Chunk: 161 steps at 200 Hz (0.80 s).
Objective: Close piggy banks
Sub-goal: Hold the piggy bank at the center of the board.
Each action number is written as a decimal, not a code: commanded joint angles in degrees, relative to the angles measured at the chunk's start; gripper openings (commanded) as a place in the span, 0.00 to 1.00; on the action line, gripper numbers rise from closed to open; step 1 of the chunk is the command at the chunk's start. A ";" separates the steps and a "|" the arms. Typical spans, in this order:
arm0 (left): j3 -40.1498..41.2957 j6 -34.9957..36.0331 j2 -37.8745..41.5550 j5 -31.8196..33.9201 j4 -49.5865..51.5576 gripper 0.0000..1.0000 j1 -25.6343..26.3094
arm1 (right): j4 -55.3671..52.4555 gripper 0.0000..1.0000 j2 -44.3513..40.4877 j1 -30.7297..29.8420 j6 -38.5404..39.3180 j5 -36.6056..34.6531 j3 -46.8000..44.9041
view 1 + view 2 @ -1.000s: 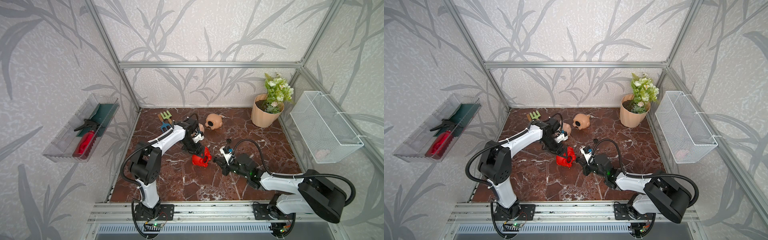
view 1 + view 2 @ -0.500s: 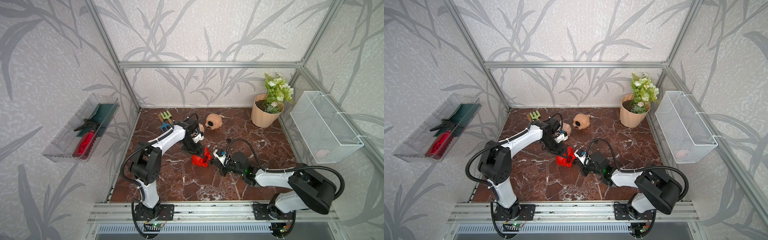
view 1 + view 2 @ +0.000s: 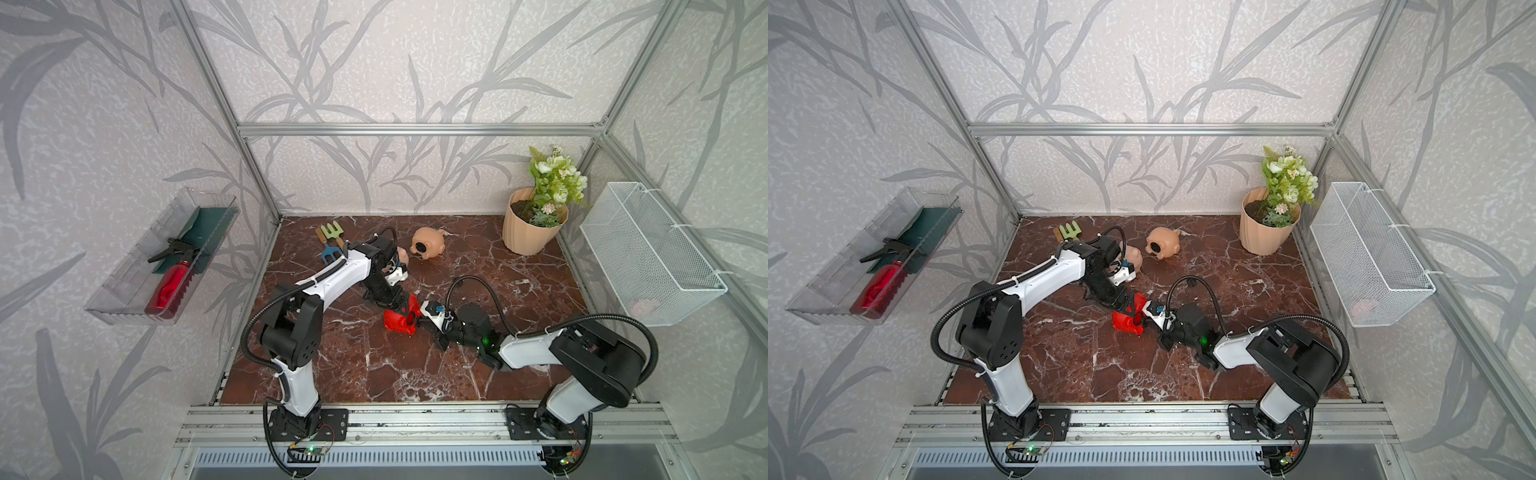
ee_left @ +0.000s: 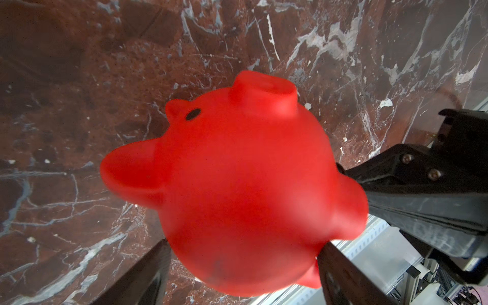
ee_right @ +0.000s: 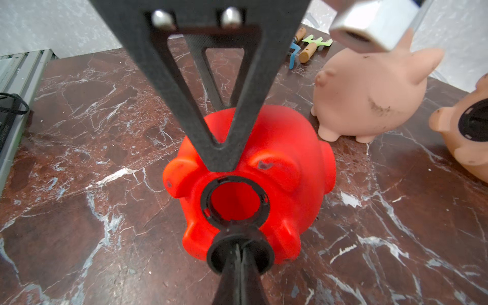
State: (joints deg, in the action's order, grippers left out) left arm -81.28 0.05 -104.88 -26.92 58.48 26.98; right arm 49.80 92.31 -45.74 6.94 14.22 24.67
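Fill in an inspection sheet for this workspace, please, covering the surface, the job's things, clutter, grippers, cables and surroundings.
Surface: red-brown marble tabletop; spills, nothing seen.
Job's things: red piggy bank, belly hole open; upright peach piggy bank; tipped peach piggy bank, dark belly disc showing.
Clutter: garden hand tools; flower pot.
Grippers: left gripper shut on the red piggy bank; right gripper shut on a black plug, not seated in the hole.
Cables: black cable loops over both arms.
Surroundings: wall tray holding a red bottle; white wire basket.

Red piggy bank [image 5: 290, 142], blk hole rim [image 5: 205, 203]; 2 peach-tan piggy banks [image 5: 369, 92] [image 5: 472, 148]; red-brown tabletop [image 5: 92, 118] w/ white veins.
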 commanded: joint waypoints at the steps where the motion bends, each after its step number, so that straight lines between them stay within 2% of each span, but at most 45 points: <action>1: -0.40 0.91 -1.30 1.69 1.64 0.85 -0.13 | 4.94 0.00 1.00 0.29 1.40 0.50 1.61; 161: -0.90 1.09 -1.93 1.30 2.02 0.85 -0.13 | 5.95 0.00 3.79 0.30 0.50 1.80 3.54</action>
State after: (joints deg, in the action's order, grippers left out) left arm -81.41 0.19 -105.03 -26.94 58.70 26.94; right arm 53.04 95.20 -45.74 7.57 15.16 26.52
